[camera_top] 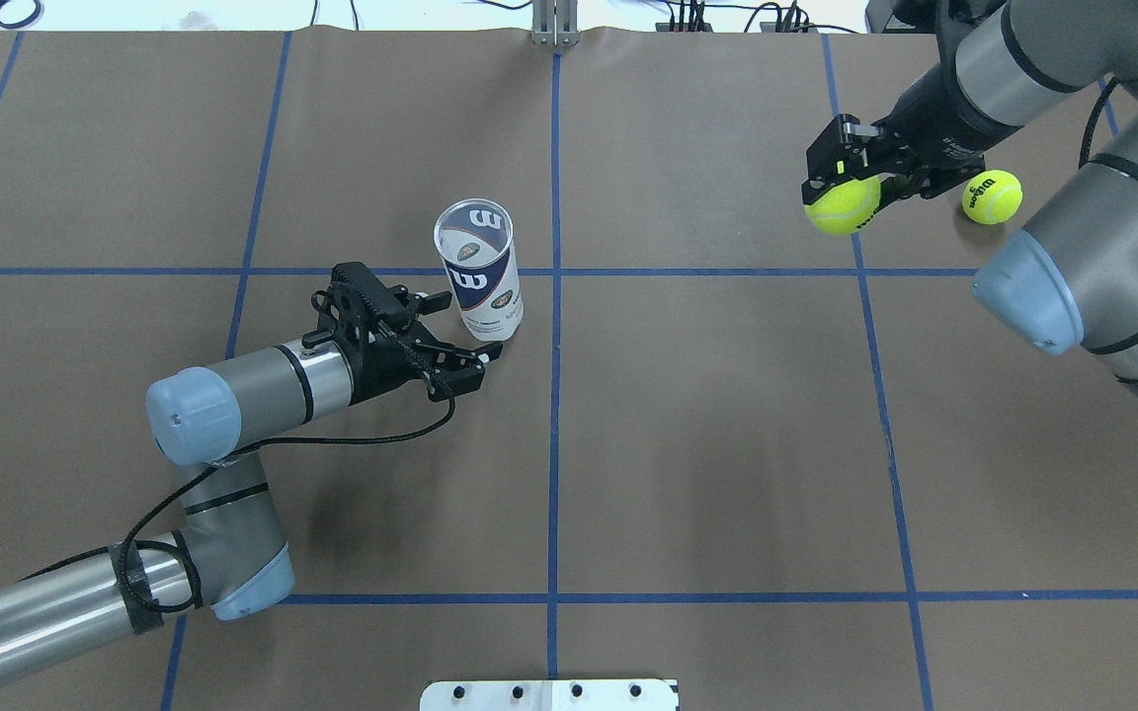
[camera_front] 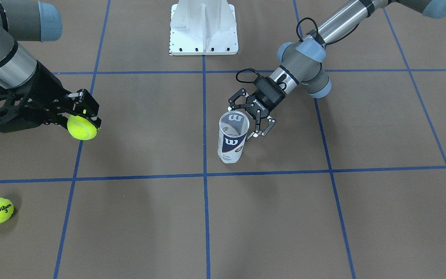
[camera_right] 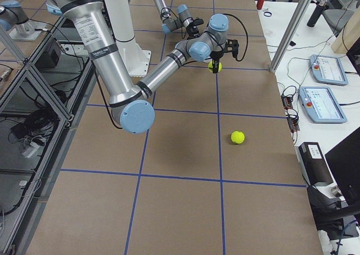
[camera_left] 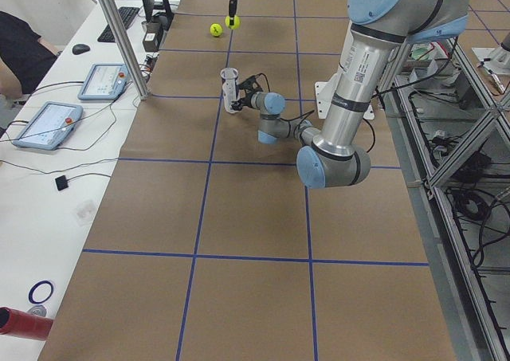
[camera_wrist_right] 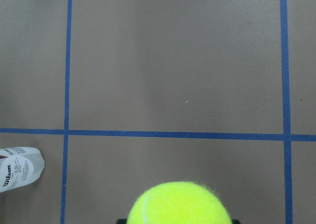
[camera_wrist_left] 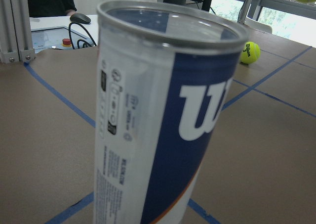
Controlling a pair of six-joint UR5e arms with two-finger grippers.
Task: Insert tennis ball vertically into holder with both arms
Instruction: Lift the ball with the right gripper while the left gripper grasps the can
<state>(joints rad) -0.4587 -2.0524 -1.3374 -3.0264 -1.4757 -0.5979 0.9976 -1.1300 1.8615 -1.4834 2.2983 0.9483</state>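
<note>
The holder (camera_top: 478, 281), a clear can with a silver rim and a navy W label, stands upright near the table's middle and looks empty. It fills the left wrist view (camera_wrist_left: 163, 115). My left gripper (camera_top: 462, 328) is at about the can's middle height, open, one finger on each side of it; I cannot tell whether the fingers touch it. My right gripper (camera_top: 841, 190) hangs above the table's far right, shut on a yellow tennis ball (camera_top: 841, 204). That ball shows at the bottom of the right wrist view (camera_wrist_right: 180, 204).
A second tennis ball (camera_top: 991, 196) marked Wilson lies on the table just beyond the right gripper (camera_front: 83, 122). A white metal pedestal (camera_front: 203, 29) stands at the robot's edge of the table. Blue tape lines divide the brown surface.
</note>
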